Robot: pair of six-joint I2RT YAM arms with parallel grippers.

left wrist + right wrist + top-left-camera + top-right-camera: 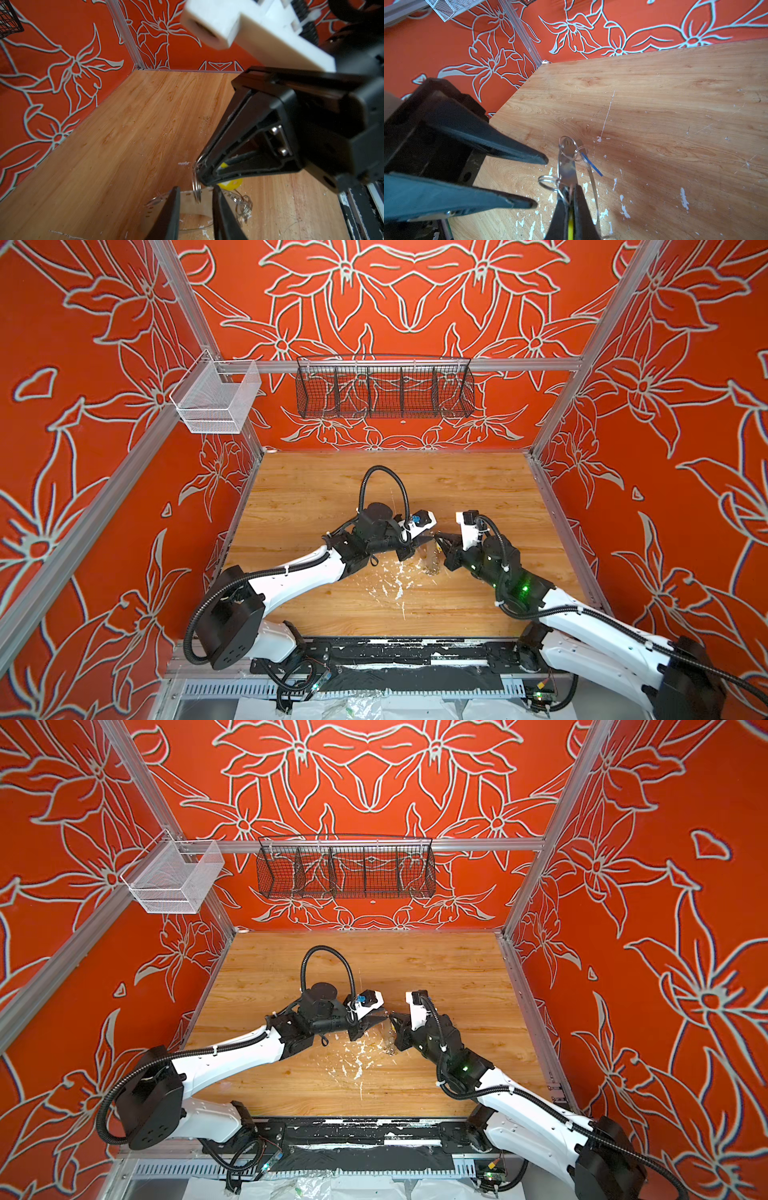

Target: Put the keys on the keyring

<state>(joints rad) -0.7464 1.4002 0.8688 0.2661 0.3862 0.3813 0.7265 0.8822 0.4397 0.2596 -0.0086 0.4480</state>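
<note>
My right gripper is pinched tight on the keyring, holding it up on edge above the table, with the yellow tag of one key squeezed between my fingers. From my left wrist camera that yellow tag peeks out beneath the same gripper. Small split rings stick out from the keyring's rim, and a blue tag hangs from one of them on the far side of the ring. My left gripper stands partly open and holds nothing, its two fingertips just beside the keyring, apart from it. In both top views my two grippers meet nose to nose a little right of the table's middle, above the scuffed white patch, closer to the near edge than the far one
</note>
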